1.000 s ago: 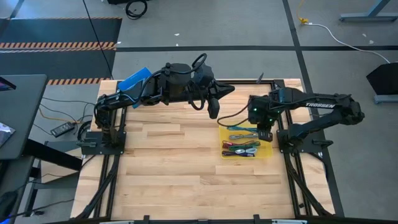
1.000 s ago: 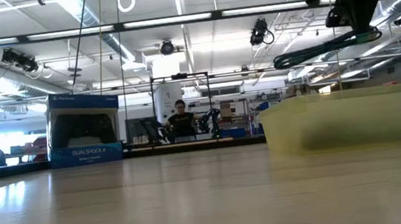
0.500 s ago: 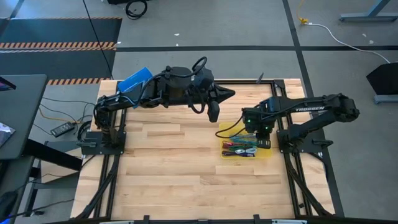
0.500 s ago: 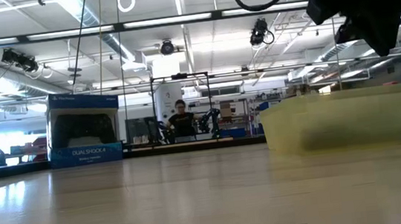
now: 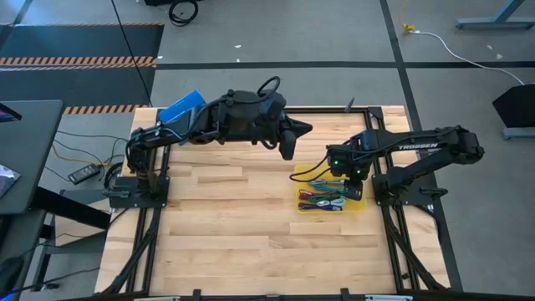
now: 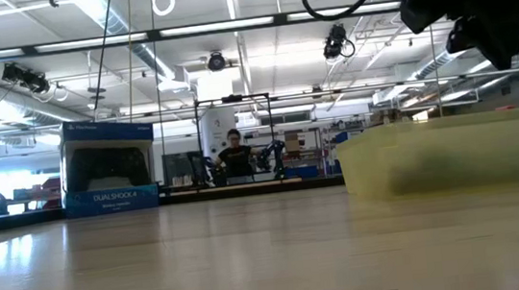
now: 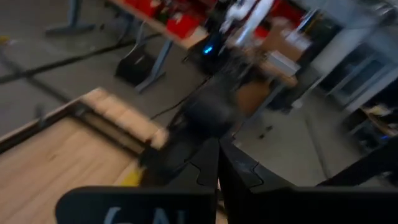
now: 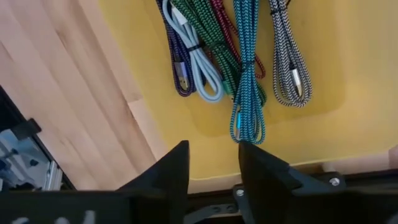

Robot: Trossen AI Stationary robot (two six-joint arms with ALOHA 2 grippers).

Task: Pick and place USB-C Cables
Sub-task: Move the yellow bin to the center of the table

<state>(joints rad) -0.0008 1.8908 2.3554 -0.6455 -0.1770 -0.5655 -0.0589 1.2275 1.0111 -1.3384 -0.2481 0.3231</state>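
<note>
Several USB-C cables lie side by side on the floor of a yellow tray (image 5: 361,206) at the table's right: teal (image 8: 247,81), green (image 8: 208,34), light blue (image 8: 200,71), purple (image 8: 176,62), maroon (image 8: 219,15) and grey (image 8: 290,59). They also show in the high view (image 5: 323,196). My right gripper (image 8: 211,152) hangs open and empty above the tray's right part (image 5: 349,186), over the teal cable's end. My left gripper (image 5: 288,149) is shut and empty, in the air over the table's far middle; it also shows in its wrist view (image 7: 217,155).
A blue box (image 5: 180,109) stands at the table's far left corner and shows in the low view (image 6: 107,168). The tray's wall (image 6: 454,155) stands at the right of the low view. Bare wood (image 5: 234,217) spreads over the table's middle and near part. A person (image 6: 234,154) stands far behind the table.
My right gripper has gone a little toward the table's near-left and down over the tray. A dark cable that showed under it above the tray a second ago no longer shows in the low view. My left gripper has turned slightly but hardly moved.
</note>
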